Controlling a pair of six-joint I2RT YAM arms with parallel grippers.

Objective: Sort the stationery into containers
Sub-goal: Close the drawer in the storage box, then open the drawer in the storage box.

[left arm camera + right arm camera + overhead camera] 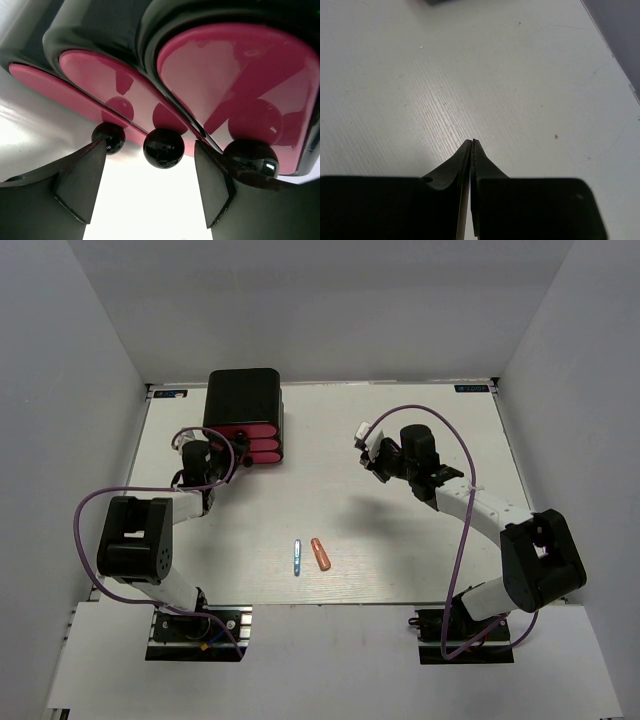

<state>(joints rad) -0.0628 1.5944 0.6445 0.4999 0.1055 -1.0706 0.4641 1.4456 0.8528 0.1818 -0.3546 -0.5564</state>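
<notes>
The black rounded box stands at the back left with three stacked pink drawers facing the front. In the left wrist view the drawer fronts fill the frame, all pushed in. My left gripper is open right in front of them. Its fingers stand either side of the middle black knob, which sits just beyond the tips. My right gripper is shut and empty above bare table. A thin blue pen and a stubby orange marker lie side by side near the front middle. The other stationery is out of view.
White walls enclose the table on three sides. Purple cables loop off both arms. The other two black knobs sit close beside my left fingers.
</notes>
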